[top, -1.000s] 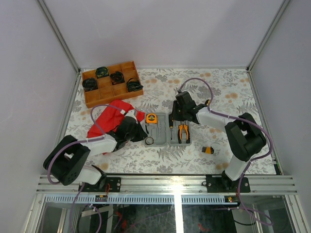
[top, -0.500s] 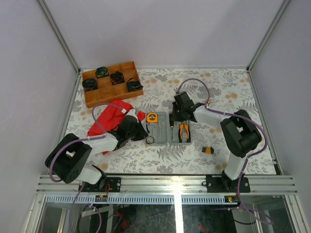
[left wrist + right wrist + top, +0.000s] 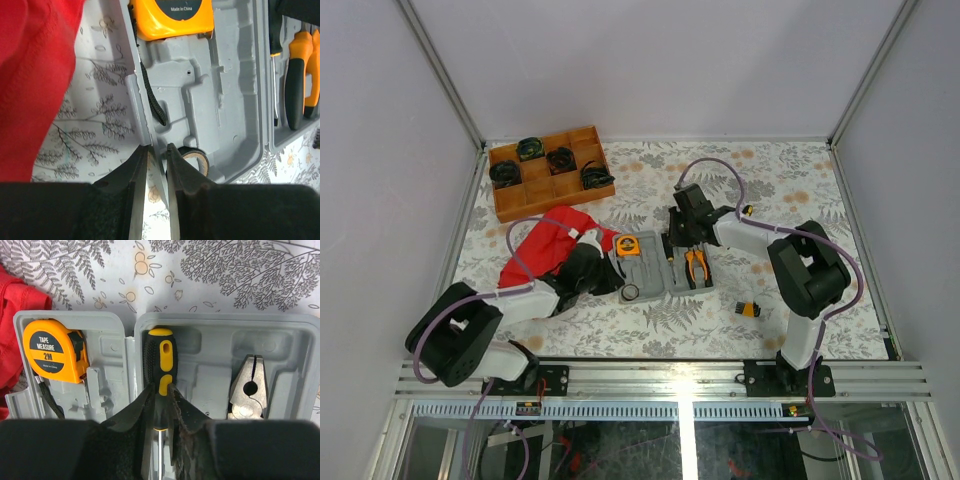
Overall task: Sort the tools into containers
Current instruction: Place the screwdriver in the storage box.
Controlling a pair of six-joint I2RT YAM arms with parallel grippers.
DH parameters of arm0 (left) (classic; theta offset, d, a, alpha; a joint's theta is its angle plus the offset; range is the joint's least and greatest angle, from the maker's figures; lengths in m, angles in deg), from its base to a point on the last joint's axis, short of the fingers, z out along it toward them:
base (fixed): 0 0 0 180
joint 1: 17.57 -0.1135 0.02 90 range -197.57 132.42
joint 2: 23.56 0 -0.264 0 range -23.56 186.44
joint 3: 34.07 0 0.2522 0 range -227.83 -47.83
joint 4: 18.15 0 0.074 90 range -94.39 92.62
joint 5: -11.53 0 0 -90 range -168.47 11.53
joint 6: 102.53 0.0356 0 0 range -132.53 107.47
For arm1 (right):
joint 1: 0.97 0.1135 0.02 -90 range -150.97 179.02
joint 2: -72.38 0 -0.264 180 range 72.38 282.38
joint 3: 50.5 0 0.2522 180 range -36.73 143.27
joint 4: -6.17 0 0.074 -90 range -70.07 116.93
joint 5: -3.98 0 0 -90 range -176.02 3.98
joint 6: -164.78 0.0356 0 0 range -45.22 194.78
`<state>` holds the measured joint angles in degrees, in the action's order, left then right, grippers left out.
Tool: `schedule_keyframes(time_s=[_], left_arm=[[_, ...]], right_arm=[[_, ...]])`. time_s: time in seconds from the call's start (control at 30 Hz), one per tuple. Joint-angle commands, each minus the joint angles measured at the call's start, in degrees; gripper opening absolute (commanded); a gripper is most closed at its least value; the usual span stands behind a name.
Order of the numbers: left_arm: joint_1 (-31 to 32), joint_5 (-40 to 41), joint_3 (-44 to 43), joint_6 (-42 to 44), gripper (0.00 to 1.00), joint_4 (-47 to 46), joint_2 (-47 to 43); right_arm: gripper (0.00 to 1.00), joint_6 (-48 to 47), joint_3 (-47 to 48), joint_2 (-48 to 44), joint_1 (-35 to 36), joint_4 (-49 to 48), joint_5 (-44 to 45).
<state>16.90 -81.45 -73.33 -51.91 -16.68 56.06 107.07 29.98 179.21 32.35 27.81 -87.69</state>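
**Both grippers at the open tool case**

The grey tool case (image 3: 655, 272) lies open in the middle of the desk (image 3: 800, 200). Its two halves are flat and side by side.

The right gripper (image 3: 160, 390) is over the right half. Its jaws are nearly closed and just above the black and yellow handle of a screwdriver (image 3: 161, 352). The screwdriver lies in its recess, next to the hinge. The pliers (image 3: 250, 387) lie in the same half, further to the right.

The left gripper (image 3: 155, 150) is at the outer edge of the left half. Its jaws are nearly closed, with the thin grey wall of the case between them. The orange tape measure (image 3: 172, 15) sits in the far corner of this half, and a small ring (image 3: 192, 157) lies in the near corner.

A short black and yellow piece (image 3: 748, 309) lies on the desk, to the right of the case and apart from it. A red cloth (image 3: 545, 250) lies left of the case, partly under the left arm. The wooden tray (image 3: 552, 192) with black coils (image 3: 531, 148) stands at the far left.
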Motion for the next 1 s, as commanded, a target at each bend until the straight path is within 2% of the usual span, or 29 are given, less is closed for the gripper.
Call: schedule_keyframes(time_s=[0.0, 0.1, 0.27, 0.57, 0.97], left_arm=[[1.6, -2.6, 4.2, -1.4, 0.00, 1.4, -2.7], [1.7, -2.3, 5.6, -2.4, 0.00, 1.1, -3.2], [1.6, -2.4, 4.3, -1.8, 0.00, 0.8, -1.3], [1.6, -2.6, 3.3, -1.1, 0.00, 0.7, -0.4], [1.7, -2.7, 3.0, -0.8, 0.00, 1.0, -0.7]], right_arm=[[0.27, -1.7, -0.8, -0.8, 0.1, 0.5, 0.8], [0.34, -2.6, -0.6, -3.1, 0.0, 1.2, 1.4], [0.37, -3.2, -1.8, -7.9, 0.1, 2.4, 2.2], [0.27, -3.6, -5.8, -10.1, 0.4, 1.9, -1.7], [0.25, -3.9, -3.3, -4.8, 1.0, 1.9, -3.8]])
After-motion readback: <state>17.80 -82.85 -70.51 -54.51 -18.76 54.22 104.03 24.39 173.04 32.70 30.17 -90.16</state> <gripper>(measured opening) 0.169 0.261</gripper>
